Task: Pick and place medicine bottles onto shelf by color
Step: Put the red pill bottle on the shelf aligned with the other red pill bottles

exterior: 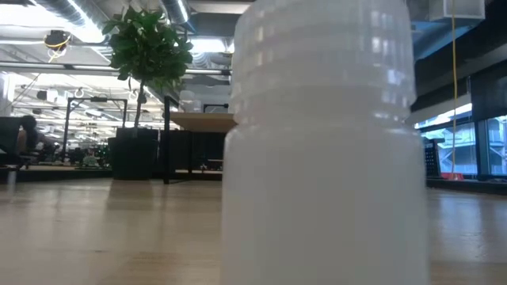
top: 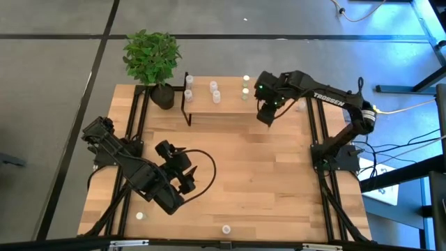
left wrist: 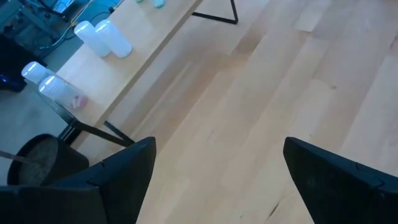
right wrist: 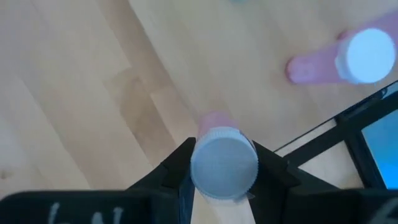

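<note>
My right jaws [right wrist: 222, 163] gripped a white-capped pinkish bottle [right wrist: 224, 165] beside the light-wood shelf [top: 230, 103]; left jaws [left wrist: 214, 171] gaped empty above the tabletop [top: 258, 167].

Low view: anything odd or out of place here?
Yes. One medicine bottle stands right against the low camera and blocks most of its view of the table; the high view shows a bottle alone at the table's front edge. Nothing looks spilled or toppled.
</note>
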`<state>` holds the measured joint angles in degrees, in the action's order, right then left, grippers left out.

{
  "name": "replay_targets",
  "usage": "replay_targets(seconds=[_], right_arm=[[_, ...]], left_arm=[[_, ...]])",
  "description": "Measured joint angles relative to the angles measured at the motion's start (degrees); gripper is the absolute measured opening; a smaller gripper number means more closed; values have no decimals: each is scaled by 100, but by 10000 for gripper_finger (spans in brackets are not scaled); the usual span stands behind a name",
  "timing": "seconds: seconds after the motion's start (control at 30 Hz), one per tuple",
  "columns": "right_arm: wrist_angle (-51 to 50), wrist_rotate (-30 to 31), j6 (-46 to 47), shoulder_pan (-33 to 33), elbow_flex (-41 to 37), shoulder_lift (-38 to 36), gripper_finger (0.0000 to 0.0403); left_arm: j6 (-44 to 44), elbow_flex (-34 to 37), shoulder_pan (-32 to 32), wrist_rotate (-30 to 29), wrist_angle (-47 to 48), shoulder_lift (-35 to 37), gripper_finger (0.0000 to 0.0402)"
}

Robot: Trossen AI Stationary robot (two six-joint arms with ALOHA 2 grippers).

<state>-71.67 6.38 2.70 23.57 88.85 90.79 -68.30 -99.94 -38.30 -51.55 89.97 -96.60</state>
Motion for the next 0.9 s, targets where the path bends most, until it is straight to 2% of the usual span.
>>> replay_targets(seconds=[0.2, 0.7, 0.9], right_arm=[[606, -5, 3, -27, -277, -351, 115], [699, 5, 7, 148, -191, -354, 115], [596, 5, 5, 253, -213, -186, 115]], left_arm=[[134, 0, 17, 0, 2, 0, 347], [128, 2, 33, -7, -16, -2, 347], [-54, 2, 31, -510, -21, -2, 347]])
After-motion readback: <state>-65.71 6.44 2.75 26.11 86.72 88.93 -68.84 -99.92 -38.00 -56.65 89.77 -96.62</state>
